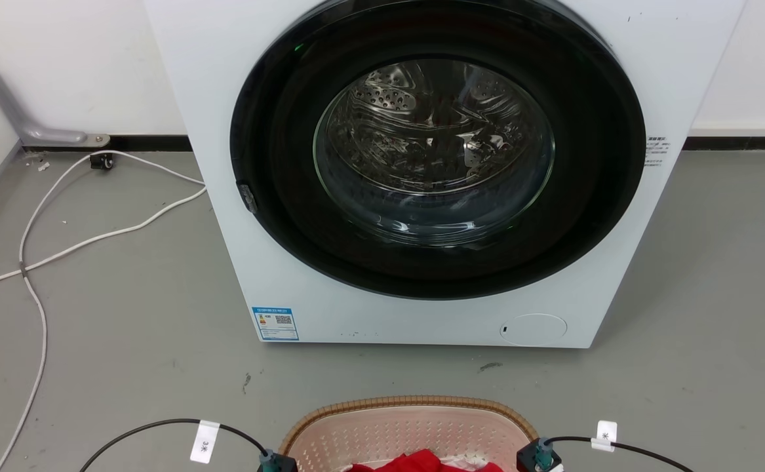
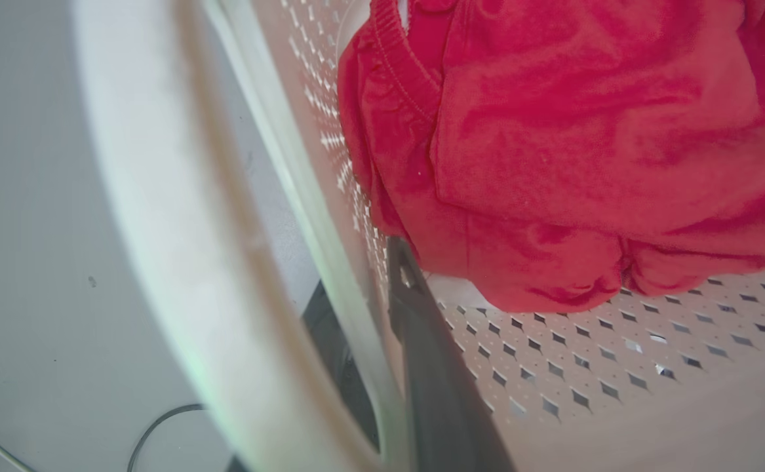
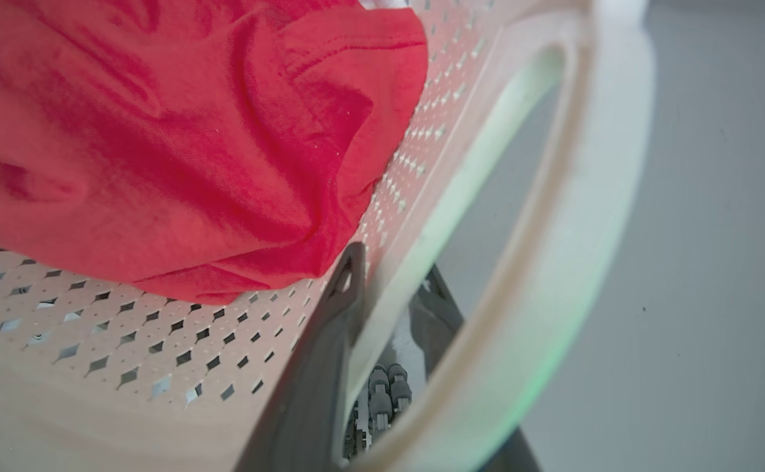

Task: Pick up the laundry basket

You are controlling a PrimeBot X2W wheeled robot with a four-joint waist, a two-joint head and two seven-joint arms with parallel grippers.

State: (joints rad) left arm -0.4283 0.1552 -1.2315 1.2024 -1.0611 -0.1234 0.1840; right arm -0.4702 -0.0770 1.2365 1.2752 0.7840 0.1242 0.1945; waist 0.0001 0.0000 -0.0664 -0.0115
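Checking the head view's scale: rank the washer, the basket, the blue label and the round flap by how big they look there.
1. washer
2. basket, cut off at the bottom edge
3. blue label and round flap look about alike

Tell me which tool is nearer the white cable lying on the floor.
Left. The left tool grips the left wall of the laundry basket, on the side of the white cable; the right tool grips the opposite wall, the basket lying between.
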